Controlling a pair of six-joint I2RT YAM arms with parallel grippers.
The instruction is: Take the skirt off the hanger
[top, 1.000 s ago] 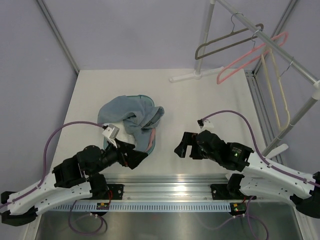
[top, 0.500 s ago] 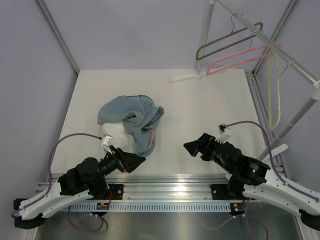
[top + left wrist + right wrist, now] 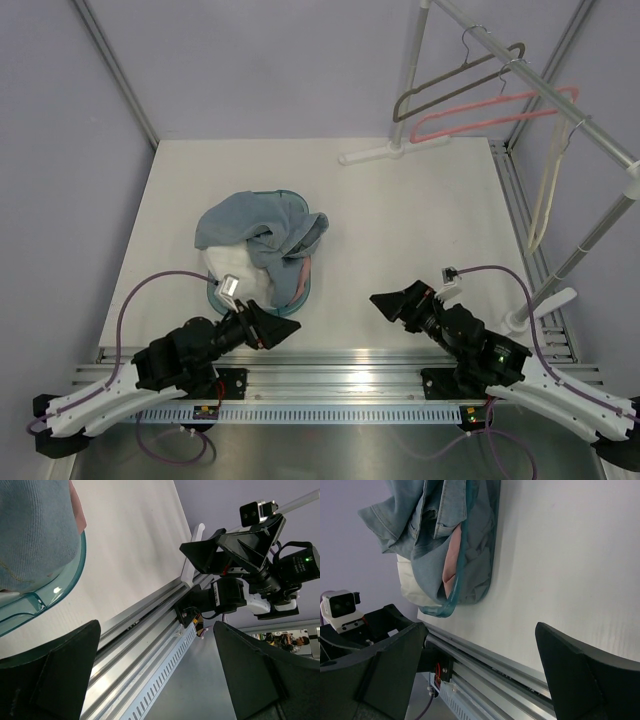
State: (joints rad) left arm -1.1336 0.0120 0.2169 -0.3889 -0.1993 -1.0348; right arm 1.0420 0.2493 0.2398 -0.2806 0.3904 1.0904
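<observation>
The blue denim skirt [image 3: 262, 228] lies crumpled in a teal basin [image 3: 214, 293] at mid-left of the table, off any hanger. It also shows in the right wrist view [image 3: 432, 520] and at the edge of the left wrist view [image 3: 35, 530]. A pink hanger [image 3: 492, 108], a brown hanger [image 3: 445, 90] and a cream hanger [image 3: 548, 185] hang bare on the rail at the back right. My left gripper [image 3: 277, 326] is open and empty near the table's front edge, just in front of the basin. My right gripper [image 3: 390, 302] is open and empty at front right.
White cloth [image 3: 225, 262] and pink cloth [image 3: 301, 277] also lie in the basin. A metal clothes rack [image 3: 405, 75] stands at the back right with its foot on the table. An aluminium rail [image 3: 340, 360] runs along the near edge. Purple walls surround the table.
Both grippers have turned, and the left one has come down. The hangers on the rail have swung, the pink and cream ones shifting position.
</observation>
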